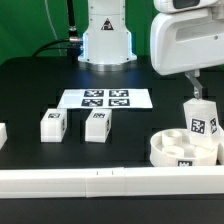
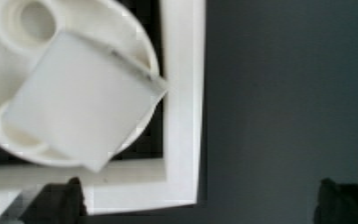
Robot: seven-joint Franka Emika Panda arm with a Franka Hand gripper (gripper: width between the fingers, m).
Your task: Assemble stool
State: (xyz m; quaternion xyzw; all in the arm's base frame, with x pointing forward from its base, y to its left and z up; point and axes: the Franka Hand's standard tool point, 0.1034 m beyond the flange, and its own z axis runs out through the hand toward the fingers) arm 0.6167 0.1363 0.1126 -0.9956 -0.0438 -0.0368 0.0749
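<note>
While the gripper showed only as two dark fingertips set wide apart in the wrist view, the jaws stood fully open with nothing between them. Below them lay dark table, not a part. In the exterior view the fingers themselves were out of frame.

Nearest the jaws was a leg block, leaning over the seat disc, its tagged face toward the exterior camera. The wrist view showed it as a pale, flat-sided slab leaning across the round seat disc. The seat disc sat at the exterior view's right, close against the white border rail, a thick ring with hollow sockets.

All the parts looked like hard, smooth white plastic: probably light, stiff and slightly slippery, unlikely to bend or crack under a firm pinch. Each block was a small rectangular prism with crisp edges, so the sensible hold was across two opposite flat faces, squarely, to keep it from twisting. The disc, being wide and round, seemed better nudged or braced against the rail than pinched.

Further out, two more leg blocks stood side by side on the matte black table, apart from the disc. Beyond them the marker board lay flat, thin and paper-like.
</note>
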